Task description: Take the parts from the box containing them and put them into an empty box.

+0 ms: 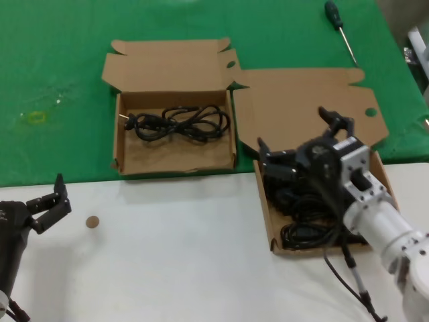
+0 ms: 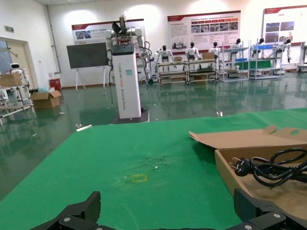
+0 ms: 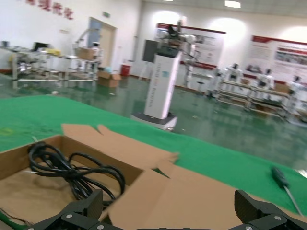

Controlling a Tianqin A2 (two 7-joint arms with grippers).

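Parts (image 1: 310, 221) beneath right gripper (image 1: 298, 137); screwdriver (image 1: 339, 28) far off

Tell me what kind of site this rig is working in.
Probably a robotics lab or demo hall: humanoid robots stand along the far wall beneath display posters, with a glossy open floor. The work itself sits on a green-covered table with cardboard boxes.

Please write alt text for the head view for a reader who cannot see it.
The right gripper, fingers open, hovers over black cords in the right box. One cord lies in the left box; the left gripper is open above the white table, a screwdriver at the far side.
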